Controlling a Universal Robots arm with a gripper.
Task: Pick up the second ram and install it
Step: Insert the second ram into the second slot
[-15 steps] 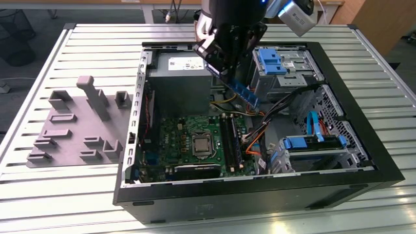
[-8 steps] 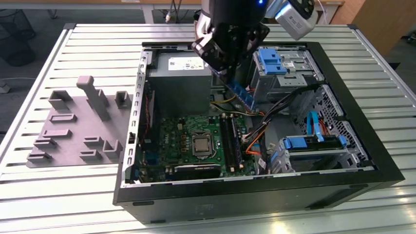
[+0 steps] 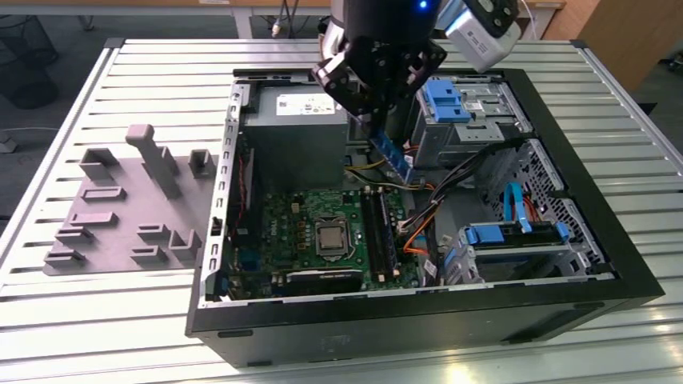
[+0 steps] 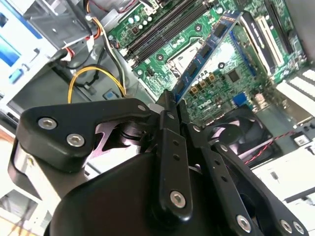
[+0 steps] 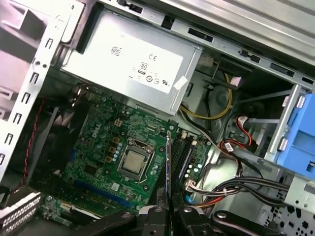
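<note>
My gripper (image 3: 376, 120) hangs over the open computer case (image 3: 427, 320), shut on the second ram (image 3: 393, 157). This thin blue-green stick slants down from the fingers toward the motherboard (image 3: 309, 216). In the second wrist view the ram (image 4: 206, 54) runs out from between my closed fingertips (image 4: 167, 118), with dark chips along its face. In the first wrist view I see the ram (image 5: 169, 167) edge-on as a thin line rising from the gripper (image 5: 169, 212). It hangs above the long black memory slots (image 5: 184, 155) beside the processor socket (image 5: 134, 162), clear of the board.
A silver power supply (image 3: 293, 132) fills the case's back left corner. Blue drive-bay clips (image 3: 443, 100) and a drive cage (image 3: 513, 240) stand on the exterior view's right, with loose cables (image 3: 449, 188) near the slots. A grey fixture (image 3: 128, 208) sits on the table on the left.
</note>
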